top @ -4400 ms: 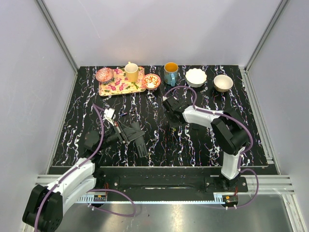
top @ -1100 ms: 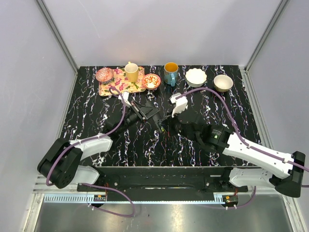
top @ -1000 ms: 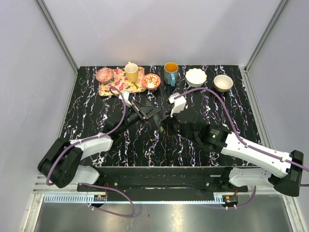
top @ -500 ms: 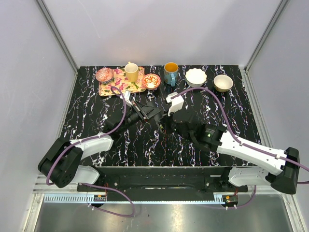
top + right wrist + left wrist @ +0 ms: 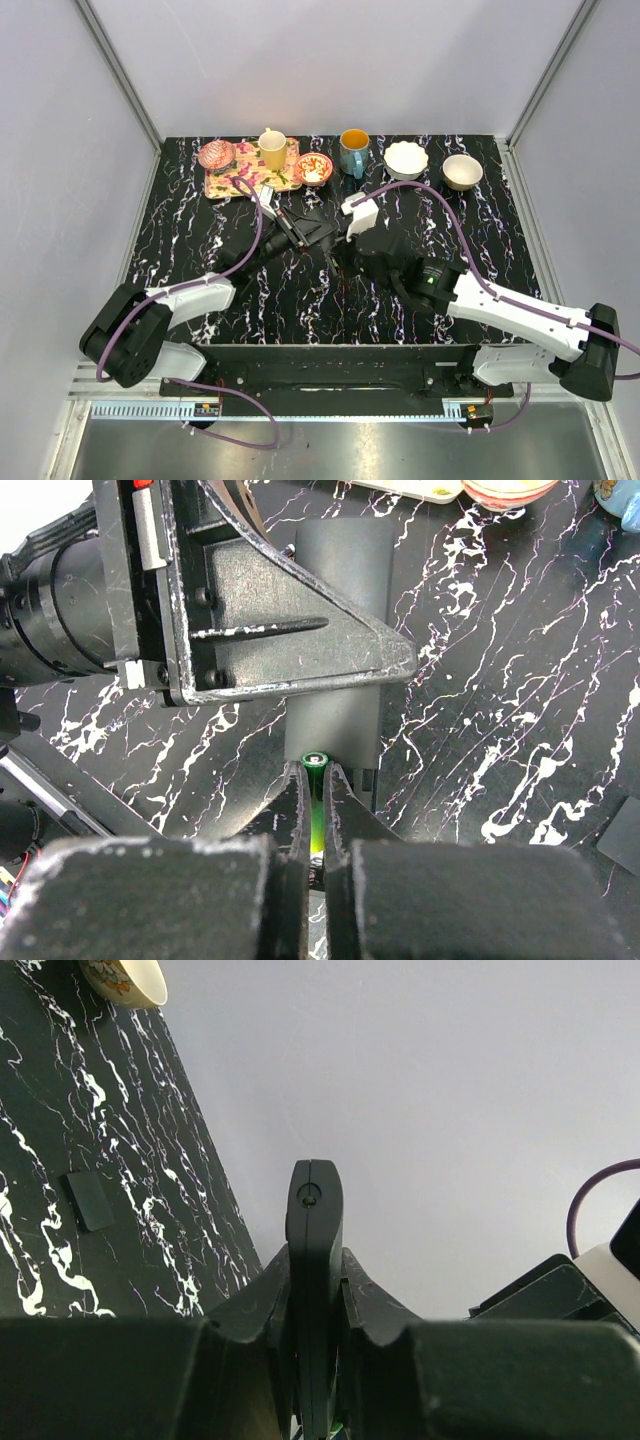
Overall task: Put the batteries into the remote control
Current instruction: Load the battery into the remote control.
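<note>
My left gripper (image 5: 318, 234) is shut on the remote control (image 5: 314, 1250) and holds it edge-on above the table. In the right wrist view the remote control (image 5: 331, 723) is a dark flat bar clamped under the left gripper's fingers (image 5: 285, 630). There my right gripper (image 5: 316, 776) is shut on a thin green battery (image 5: 316, 805), and the battery's dark tip touches or nearly touches the remote's near end. In the top view my right gripper (image 5: 343, 250) meets the left one at mid-table. No other battery shows.
A small flat black rectangle (image 5: 90, 1201) lies on the marble table (image 5: 200, 290). Along the back edge stand a floral tray (image 5: 240, 182) with a yellow cup (image 5: 272, 149), a small patterned bowl (image 5: 314, 168), a teal mug (image 5: 352, 152) and two white bowls (image 5: 406, 160) (image 5: 462, 171).
My right arm has carried its gripper up and left, closer to the remote held in the left gripper. The left arm has moved toward the back and right, bringing the remote to mid-table.
</note>
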Robot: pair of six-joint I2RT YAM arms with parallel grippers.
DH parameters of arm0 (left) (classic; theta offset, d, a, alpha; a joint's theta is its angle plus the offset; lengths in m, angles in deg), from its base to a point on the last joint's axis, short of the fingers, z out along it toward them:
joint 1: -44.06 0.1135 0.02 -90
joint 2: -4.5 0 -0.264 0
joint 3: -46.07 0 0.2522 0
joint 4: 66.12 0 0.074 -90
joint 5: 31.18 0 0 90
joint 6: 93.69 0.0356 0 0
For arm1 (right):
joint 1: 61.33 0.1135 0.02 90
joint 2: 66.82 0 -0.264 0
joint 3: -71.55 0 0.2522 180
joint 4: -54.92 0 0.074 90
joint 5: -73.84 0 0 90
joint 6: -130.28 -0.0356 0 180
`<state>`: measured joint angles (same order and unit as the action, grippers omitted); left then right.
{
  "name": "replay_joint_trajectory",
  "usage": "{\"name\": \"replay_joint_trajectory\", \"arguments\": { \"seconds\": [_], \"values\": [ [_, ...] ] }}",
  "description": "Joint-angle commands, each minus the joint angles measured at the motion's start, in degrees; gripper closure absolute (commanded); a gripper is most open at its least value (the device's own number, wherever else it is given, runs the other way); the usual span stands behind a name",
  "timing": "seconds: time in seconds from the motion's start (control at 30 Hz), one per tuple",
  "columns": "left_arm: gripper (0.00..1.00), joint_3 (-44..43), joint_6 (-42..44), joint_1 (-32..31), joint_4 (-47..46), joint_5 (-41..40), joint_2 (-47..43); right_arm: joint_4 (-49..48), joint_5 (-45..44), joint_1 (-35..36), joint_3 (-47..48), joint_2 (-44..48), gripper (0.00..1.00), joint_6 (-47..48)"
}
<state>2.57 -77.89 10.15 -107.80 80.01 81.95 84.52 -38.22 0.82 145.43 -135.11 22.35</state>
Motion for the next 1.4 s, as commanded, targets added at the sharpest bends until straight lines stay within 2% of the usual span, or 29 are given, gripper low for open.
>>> {"name": "replay_joint_trajectory", "arguments": {
  "seconds": [0.0, 0.67, 0.97, 1.13, 1.37],
  "values": [
    [1.0, -4.5, -1.5, -0.2, -5.0, 1.0, 0.0, 0.7, -0.4, 0.4, -0.8, 1.1, 1.0, 0.2],
    [1.0, -7.3, -1.7, -0.1, -5.3, 0.5, 1.1, 5.9, 1.1, 0.6, -0.9, 0.2, 1.0, -3.8],
    [1.0, -6.8, -1.4, -0.1, -5.1, 0.3, 0.3, 6.9, 2.2, 0.5, -0.4, -0.6, 0.97, -5.0],
    [1.0, -6.8, -1.3, -0.1, -5.3, 0.5, 0.4, 7.9, 2.3, 0.6, 0.0, -0.8, 0.87, -5.6],
    [1.0, -6.2, -1.6, -0.2, -5.8, 0.2, 0.5, 8.7, 2.5, 0.6, 0.7, -0.5, 0.85, -6.0]
  ]
}}
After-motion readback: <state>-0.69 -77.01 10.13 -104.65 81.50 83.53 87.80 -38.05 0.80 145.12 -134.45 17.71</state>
